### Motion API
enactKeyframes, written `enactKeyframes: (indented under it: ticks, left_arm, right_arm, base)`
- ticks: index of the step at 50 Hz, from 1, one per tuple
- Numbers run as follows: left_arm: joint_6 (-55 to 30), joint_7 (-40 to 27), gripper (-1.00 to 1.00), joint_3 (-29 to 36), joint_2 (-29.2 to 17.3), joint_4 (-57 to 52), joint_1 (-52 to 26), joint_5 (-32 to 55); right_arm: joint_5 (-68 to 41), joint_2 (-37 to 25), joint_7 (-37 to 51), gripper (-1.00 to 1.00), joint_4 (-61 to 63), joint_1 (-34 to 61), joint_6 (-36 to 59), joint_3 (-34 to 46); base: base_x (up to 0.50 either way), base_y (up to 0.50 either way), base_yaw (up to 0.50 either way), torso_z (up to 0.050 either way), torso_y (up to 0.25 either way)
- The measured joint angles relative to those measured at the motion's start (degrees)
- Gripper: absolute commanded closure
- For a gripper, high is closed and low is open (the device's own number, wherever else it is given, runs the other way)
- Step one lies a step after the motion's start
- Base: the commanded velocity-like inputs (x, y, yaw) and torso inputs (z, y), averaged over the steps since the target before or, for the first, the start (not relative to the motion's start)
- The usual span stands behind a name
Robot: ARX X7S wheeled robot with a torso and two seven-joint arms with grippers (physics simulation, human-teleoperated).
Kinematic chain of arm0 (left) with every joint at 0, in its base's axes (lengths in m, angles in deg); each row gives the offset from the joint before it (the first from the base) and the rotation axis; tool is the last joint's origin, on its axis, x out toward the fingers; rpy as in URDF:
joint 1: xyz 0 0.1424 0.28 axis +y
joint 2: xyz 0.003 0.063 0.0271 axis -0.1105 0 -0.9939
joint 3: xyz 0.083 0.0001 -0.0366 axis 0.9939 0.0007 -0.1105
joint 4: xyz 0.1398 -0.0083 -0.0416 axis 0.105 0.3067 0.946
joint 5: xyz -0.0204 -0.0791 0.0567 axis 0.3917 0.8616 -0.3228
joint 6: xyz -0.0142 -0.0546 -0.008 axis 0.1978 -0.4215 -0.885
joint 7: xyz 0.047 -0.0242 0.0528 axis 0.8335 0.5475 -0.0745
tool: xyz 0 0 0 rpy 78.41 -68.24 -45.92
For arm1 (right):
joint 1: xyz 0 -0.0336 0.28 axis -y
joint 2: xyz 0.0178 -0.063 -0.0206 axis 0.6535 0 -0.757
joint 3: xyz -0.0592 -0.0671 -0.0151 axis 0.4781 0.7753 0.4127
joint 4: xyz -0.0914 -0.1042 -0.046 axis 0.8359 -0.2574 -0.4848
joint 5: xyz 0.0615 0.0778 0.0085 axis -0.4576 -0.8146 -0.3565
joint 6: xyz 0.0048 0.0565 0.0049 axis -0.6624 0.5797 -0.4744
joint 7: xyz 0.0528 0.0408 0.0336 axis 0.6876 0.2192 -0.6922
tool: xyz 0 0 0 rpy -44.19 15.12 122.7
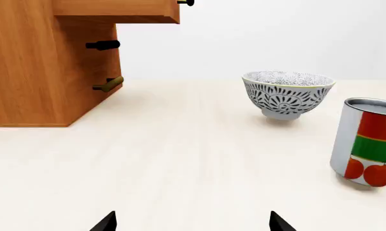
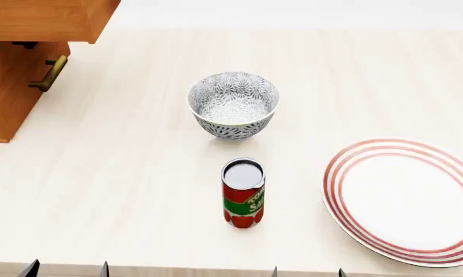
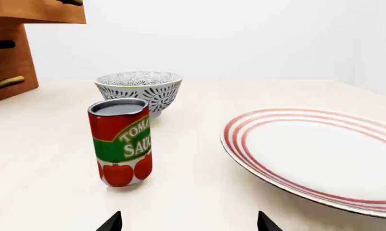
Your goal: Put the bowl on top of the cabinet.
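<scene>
Left gripper [image 2: 66, 269] and right gripper [image 2: 307, 271]: fingertips spread apart, grasping nothing, low at the table's near edge, 7 and 5 o'clock in the head view. Bowl [image 2: 233, 104]: upright on the table [image 2: 139, 173], nothing visible inside, centre, at 12 o'clock from the tomato sauce can [image 2: 243, 193]. Cabinet [image 2: 23, 52]: 10 o'clock, well apart from the bowl. Plate [image 2: 409, 199]: 4 o'clock, bare.

A pale cream tabletop [image 2: 123, 190] with faint wood grain fills the scene under soft, even light that casts only weak shadows. Beyond the tabletop's far edge rises a plain white wall [image 1: 276, 33], bare and uniformly lit.
</scene>
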Motion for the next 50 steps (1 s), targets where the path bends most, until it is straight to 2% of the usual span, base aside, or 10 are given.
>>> enactKeyframes:
  ticks: [22, 25, 31, 38, 41, 44, 47, 50]
  left_arm:
    - [0.11, -3.45, -1.00, 3.29, -2.53, 0.63, -0.08, 1.90]
    - [-2.15, -3.62, -1.00, 3.68, -3.05, -0.59, 0.16, 2.44]
    - [-12.97, -3.10, -1.00, 2.69, -5.12, -13.19, 3.47, 6.87]
    - [-26.48, -3.77, -1.00, -2.78, -8.15, -32.91, 8.37, 16.22]
    - [-28.45, -9.25, -1.00, -3.40, -14.15, -39.89, 9.36, 24.25]
    - [-24.74, -19.16, -1.00, 0.57, -24.97, -45.08, 8.75, 32.13]
    - [-16.89, -29.20, -1.00, 9.23, -37.40, -48.95, 5.29, 37.38]
    - [-8.65, -37.62, -1.00, 20.99, -48.40, -51.85, -1.32, 40.75]
  right_arm:
    - [-0.09, -2.60, 3.55, -1.00, -0.01, 0.14, 1.76, 3.83]
    - [-0.56, -2.88, 3.99, -1.00, 1.67, -0.18, 4.11, 4.06]
    - [-2.65, -3.68, 4.75, -1.00, 13.89, -3.17, 14.73, 4.20]
    - [-5.71, -5.91, 6.92, -1.00, 33.75, -8.28, 26.40, 4.46]
    - [-12.48, -12.63, 13.96, -1.00, 40.41, -4.66, 27.85, 8.96]
    - [-22.86, -23.99, 25.84, -1.00, 45.47, 4.82, 24.05, 19.00]
    - [-30.06, -33.97, 40.96, -1.00, 49.25, 18.58, 16.85, 33.11]
    - [-34.69, -41.66, 53.66, -1.00, 52.09, 35.48, 9.55, 50.22]
  base:
    - [0.00, 0.00, 0.00, 0.000, 0.000]
    - [0.00, 0.00, 0.00, 0.000, 0.000]
    - [0.00, 0.00, 0.00, 0.000, 0.000]
    - [0.00, 0.00, 0.00, 0.000, 0.000]
    - [0.00, 0.00, 0.00, 0.000, 0.000]
    - [0.00, 0.00, 0.00, 0.000, 0.000]
    - [0.00, 0.00, 0.00, 0.000, 0.000]
    - [0.00, 0.00, 0.00, 0.000, 0.000]
